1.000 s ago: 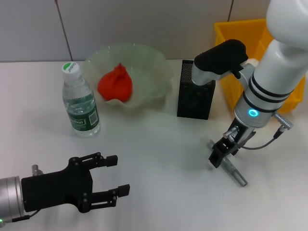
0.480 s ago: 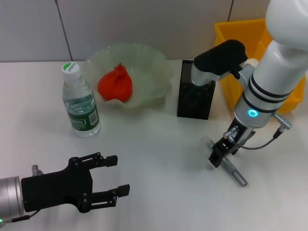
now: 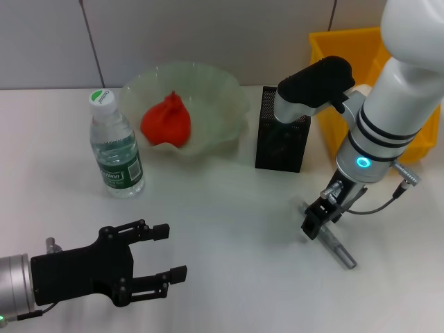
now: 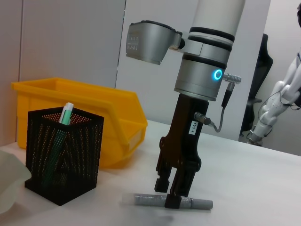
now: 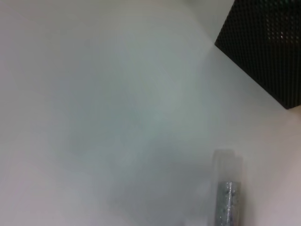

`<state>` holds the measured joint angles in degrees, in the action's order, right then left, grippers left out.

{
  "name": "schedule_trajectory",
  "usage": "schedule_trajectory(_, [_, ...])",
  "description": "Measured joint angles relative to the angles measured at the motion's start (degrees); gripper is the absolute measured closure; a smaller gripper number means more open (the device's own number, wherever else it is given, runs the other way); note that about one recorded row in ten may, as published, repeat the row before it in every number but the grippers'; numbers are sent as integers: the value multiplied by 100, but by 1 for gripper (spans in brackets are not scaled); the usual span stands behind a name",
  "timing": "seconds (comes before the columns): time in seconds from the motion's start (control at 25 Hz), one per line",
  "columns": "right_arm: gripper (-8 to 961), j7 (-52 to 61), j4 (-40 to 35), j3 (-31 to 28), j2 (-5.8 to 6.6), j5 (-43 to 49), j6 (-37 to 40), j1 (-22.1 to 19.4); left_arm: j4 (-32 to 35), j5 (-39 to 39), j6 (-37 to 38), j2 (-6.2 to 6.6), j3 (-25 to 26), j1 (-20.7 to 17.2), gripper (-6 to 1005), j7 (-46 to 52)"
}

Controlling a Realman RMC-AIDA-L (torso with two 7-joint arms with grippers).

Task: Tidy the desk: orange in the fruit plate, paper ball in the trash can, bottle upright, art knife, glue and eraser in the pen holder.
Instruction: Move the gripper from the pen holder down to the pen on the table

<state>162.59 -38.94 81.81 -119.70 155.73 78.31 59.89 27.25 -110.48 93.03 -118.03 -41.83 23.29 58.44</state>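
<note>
A grey pen-shaped art knife (image 3: pixel 338 246) lies on the white table, right of centre. My right gripper (image 3: pixel 316 225) stands straight down on it and is part open around its middle; the left wrist view shows that gripper (image 4: pixel 168 190) with the knife (image 4: pixel 195 203) between its jaws. The black mesh pen holder (image 3: pixel 282 133) stands behind it, with a green-capped stick (image 4: pixel 66 113) inside. An upright bottle (image 3: pixel 115 147) stands at the left. The orange (image 3: pixel 166 120) lies in the pale fruit plate (image 3: pixel 222 97). My left gripper (image 3: pixel 177 252) rests open at the near left. Paper ball and eraser are out of view.
A yellow bin (image 3: pixel 347 48) stands at the back right, just behind the right arm and beside the pen holder. Bare tabletop lies between the left gripper and the knife. The right wrist view shows the knife's clear cap end (image 5: pixel 228 165) and a corner of the holder (image 5: pixel 268 47).
</note>
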Motion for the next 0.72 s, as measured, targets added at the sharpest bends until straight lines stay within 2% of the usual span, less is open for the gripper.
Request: schedule_trajectory(0.72, [497,1,36,91,0,12,1,31,2,0,-4,0,0,10,211,10])
